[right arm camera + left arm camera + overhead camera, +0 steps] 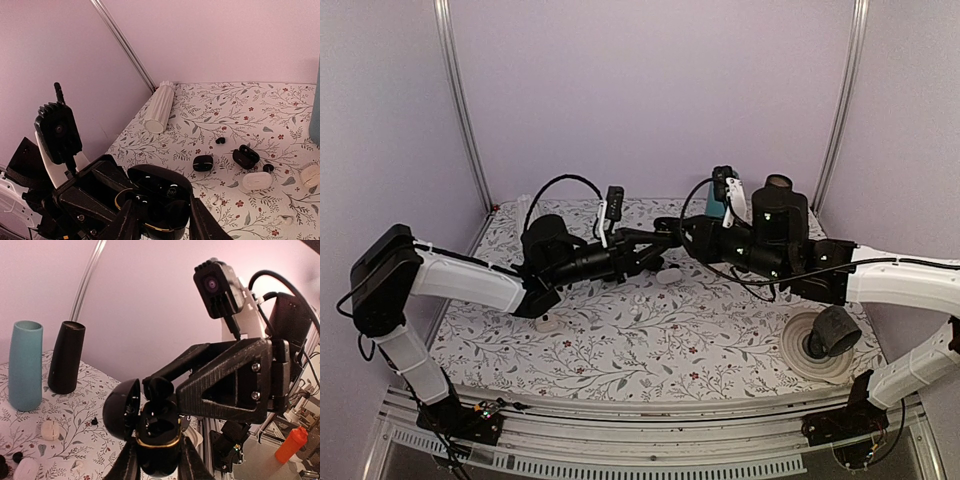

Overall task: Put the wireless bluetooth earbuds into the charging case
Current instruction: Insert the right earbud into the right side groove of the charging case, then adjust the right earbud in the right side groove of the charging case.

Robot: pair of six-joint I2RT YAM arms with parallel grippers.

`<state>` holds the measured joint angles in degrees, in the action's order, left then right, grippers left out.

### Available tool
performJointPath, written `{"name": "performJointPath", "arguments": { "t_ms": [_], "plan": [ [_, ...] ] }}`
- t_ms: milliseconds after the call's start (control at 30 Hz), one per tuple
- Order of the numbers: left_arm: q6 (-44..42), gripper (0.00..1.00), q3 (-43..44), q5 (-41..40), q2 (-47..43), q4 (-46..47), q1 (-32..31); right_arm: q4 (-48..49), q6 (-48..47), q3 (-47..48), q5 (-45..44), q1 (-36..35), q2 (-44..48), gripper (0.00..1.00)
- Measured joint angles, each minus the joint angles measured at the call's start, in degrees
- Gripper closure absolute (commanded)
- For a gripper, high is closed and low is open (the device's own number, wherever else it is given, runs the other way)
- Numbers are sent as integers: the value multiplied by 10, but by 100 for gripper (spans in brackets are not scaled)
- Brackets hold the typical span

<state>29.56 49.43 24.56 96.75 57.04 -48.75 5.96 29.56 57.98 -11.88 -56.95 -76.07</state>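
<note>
**Open case held up between 2 grippers**

The left gripper [158, 454] is clamped tight on the lower body of a black charging case [159, 426], whose lid is swung open, raised above the floral table [240, 115]. The right gripper [164, 210] hangs just over the case's open mouth. Its 2 fingers stand partly apart, with nothing clearly pinched between them. Whether an earbud sits inside the case I cannot tell. Loose wireless bluetooth earbuds [220, 140], 2 black and 2 white, lie on the table beyond, near 4 other cases [257, 180].
</note>
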Motion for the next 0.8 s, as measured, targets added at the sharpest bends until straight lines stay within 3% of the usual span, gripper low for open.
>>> {"name": "performJointPath", "arguments": {
  "t_ms": [567,800],
  "plan": [
    [-41,100,-9,-24,-25,-22,0,-26,58,13,145,57,34,57],
    [-55,100,-21,-23,-37,-30,1,-26,71,13,201,109,47,67]
  ]
}}
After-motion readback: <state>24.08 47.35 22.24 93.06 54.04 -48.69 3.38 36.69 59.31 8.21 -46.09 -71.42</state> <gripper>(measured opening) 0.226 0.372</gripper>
